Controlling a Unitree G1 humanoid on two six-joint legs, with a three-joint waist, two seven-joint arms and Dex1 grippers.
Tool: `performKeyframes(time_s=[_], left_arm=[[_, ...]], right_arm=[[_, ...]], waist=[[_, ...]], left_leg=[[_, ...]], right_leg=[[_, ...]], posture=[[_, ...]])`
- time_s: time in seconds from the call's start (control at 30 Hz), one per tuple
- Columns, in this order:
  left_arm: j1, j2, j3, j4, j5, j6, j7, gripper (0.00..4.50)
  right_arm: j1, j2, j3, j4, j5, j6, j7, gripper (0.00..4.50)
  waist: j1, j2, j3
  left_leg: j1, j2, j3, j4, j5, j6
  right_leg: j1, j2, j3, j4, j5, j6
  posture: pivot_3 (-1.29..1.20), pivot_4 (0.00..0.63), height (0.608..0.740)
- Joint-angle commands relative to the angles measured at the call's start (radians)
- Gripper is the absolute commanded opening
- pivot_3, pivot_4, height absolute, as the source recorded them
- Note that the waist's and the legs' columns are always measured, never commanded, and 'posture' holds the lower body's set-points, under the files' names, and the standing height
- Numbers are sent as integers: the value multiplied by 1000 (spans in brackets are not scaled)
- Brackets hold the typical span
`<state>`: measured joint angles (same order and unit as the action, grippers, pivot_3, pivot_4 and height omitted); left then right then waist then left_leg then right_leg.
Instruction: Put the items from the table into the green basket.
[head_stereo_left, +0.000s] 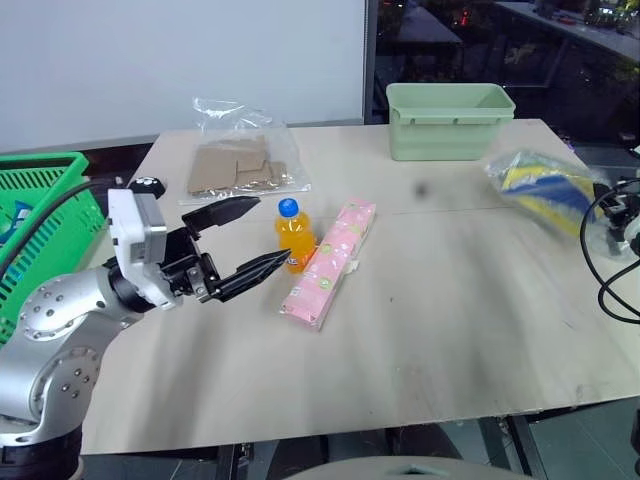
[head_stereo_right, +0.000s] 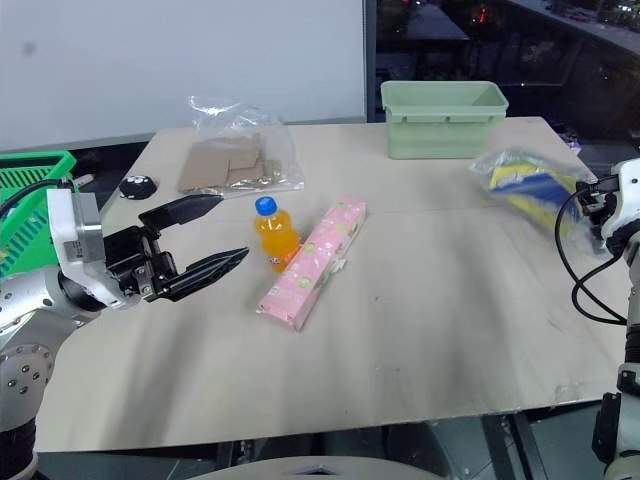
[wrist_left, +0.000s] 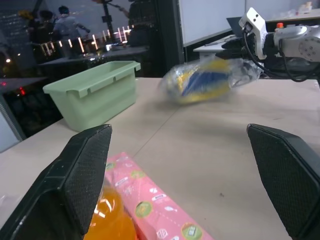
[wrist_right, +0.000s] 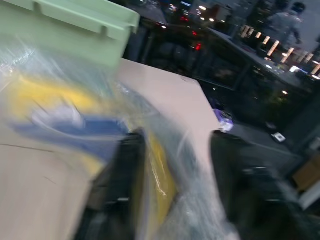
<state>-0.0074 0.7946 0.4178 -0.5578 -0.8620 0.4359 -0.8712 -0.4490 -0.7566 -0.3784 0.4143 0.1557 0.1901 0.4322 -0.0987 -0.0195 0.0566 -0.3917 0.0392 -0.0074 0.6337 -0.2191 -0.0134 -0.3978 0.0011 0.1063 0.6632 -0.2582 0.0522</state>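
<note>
1. Items are spread on the table (head_stereo_left: 450, 330) around the upright orange bottle (head_stereo_left: 293, 238): the pink packet (head_stereo_left: 330, 265) lies against it, a bag of brown packs (head_stereo_left: 240, 165) behind it, a bag of yellow-blue packs (head_stereo_left: 540, 185) well to its right
2. The left gripper (head_stereo_right: 234, 226) is held wide apart just left of the bottle; whether the right gripper (wrist_right: 175, 185) grips the yellow-blue bag cannot be told
3. The bottle could be tipped onto the packet by a low finger; the crinkly bag could be dropped if loosely pinched
4. The green basket (head_stereo_left: 45, 215), far left of the bottle, has its contents hidden; no goods are seen in the mint bin (head_stereo_left: 450, 125)
</note>
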Motion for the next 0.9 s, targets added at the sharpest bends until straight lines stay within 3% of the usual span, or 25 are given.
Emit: performKeyframes(time_s=[0.03, 0.1, 0.27, 0.47, 0.73, 0.9], left_arm=[[-17, 6, 0, -5, 4, -6, -2, 4500], [-12, 4, -2, -4, 9, -7, -5, 4500], [13, 5, 3, -11, 10, 0, -9, 4500], [75, 0, -19, 9, 78, 0, 7, 4500], [150, -12, -120, 7, 206, 48, 89, 4500], [91, -74, -276, -48, 277, 207, 287, 4500]], right_arm=[[-13, -20, -28, -39, 16, -9, -10, 4008], [8, -11, -31, -109, 81, 47, 56, 4446], [57, -32, -36, -279, 221, 156, 212, 4446], [231, -71, -5, -618, 532, 416, 479, 4446], [375, -73, 33, -750, 585, 461, 545, 4446], [375, -61, 6, -743, 604, 452, 545, 4446]], waist=[[-5, 0, 0], [-8, 0, 0], [-7, 0, 0], [3, -1, 0], [5, -2, -1], [9, -3, -1]], left_leg=[[0, 0, 0, 0, 0, 0], [0, 0, 0, 1, 0, 0], [0, 0, 0, 1, 0, 0], [0, 0, -2, 1, 0, 1], [0, 0, -1, 4, 0, 1], [0, 0, -1, 4, 0, 1]], right_leg=[[0, 0, 0, 0, -1, 1], [1, 0, 1, 0, 0, 2], [1, 0, 1, 0, 0, 4], [1, 0, -1, 0, 0, 4], [2, -1, -1, -1, -1, 2], [3, -1, -1, -1, -1, 3]], posture=[[-38, 0, 740], [-37, 0, 740], [-35, 0, 740], [-36, 0, 740], [-28, 0, 740], [-33, 2, 740]])
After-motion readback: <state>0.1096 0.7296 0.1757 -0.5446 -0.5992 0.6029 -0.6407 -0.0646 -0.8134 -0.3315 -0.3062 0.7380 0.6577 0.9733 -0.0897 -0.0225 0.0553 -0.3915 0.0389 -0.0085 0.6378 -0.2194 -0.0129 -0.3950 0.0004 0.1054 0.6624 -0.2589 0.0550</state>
